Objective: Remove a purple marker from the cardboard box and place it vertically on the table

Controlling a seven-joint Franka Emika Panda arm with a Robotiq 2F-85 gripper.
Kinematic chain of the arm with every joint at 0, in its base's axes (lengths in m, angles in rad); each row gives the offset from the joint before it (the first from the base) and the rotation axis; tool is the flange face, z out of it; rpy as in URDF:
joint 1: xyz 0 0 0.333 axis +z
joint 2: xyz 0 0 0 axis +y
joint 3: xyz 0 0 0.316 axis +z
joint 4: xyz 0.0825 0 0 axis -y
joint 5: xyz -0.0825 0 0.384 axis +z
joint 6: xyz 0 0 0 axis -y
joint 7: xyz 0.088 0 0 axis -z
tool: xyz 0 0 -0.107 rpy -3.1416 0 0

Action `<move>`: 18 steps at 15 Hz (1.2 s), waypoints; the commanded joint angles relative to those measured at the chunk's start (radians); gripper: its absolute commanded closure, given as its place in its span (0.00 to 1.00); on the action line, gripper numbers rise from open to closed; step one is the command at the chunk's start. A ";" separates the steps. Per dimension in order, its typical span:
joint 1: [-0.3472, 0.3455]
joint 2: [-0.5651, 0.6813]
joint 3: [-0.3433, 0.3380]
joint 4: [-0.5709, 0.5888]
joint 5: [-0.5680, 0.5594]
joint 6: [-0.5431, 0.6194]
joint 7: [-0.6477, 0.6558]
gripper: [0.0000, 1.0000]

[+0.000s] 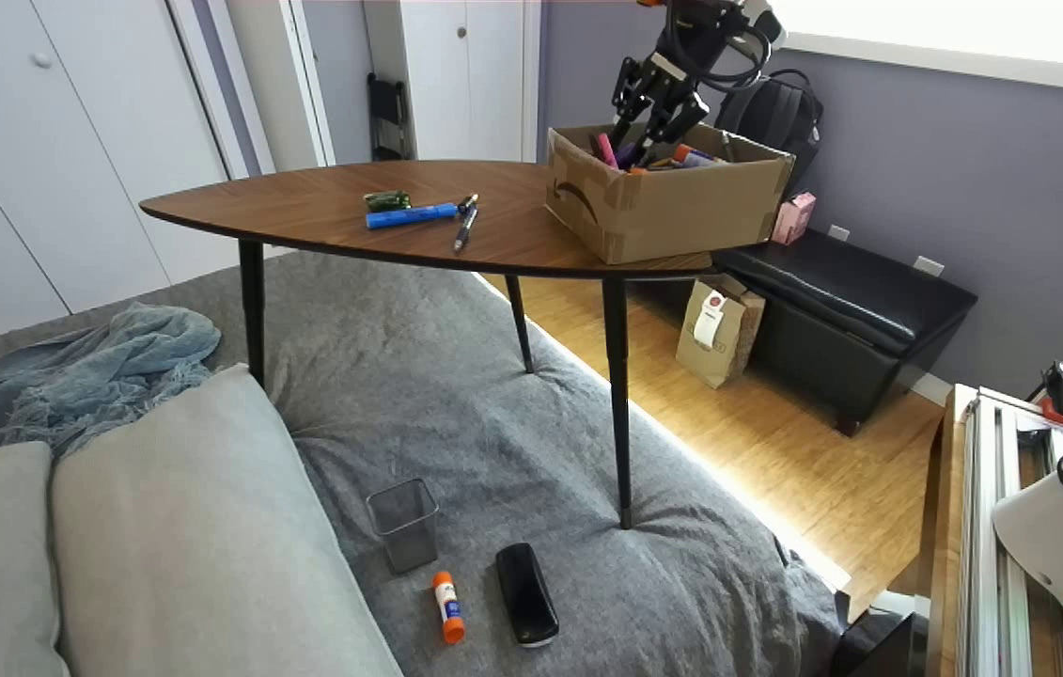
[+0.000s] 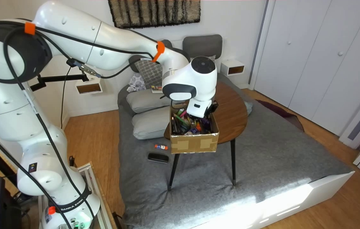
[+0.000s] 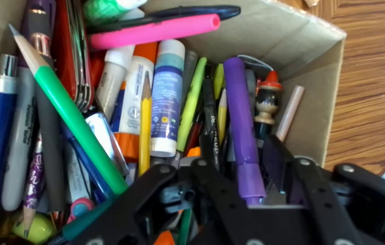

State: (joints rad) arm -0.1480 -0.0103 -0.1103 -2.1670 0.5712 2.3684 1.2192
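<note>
We see the tool (image 3: pixel 241 149), jaws apart, astride the purple marker (image 3: pixel 242 115) inside the cardboard box (image 1: pixel 710 209). In the wrist view we read "UC BERKELEY" on a blue pen (image 3: pixel 0 136) at nine o'clock, "AP" on an orange-capped stick (image 3: pixel 135 92) at ten; wooden tabletop (image 3: pixel 376 85) shows at two. In an exterior view, a grey bed (image 2: pixel 278 143) lies below; the white arm (image 2: pixel 113 36) arches over from eight.

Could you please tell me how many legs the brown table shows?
3, all under the tabletop in an exterior view: left leg, middle leg farther back, and right leg in front. Another could be hidden.
</note>
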 commanded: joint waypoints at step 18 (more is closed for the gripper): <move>0.015 0.059 -0.005 0.029 0.087 -0.003 0.035 0.73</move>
State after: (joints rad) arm -0.1439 0.0223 -0.1162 -2.1655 0.6158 2.3666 1.2556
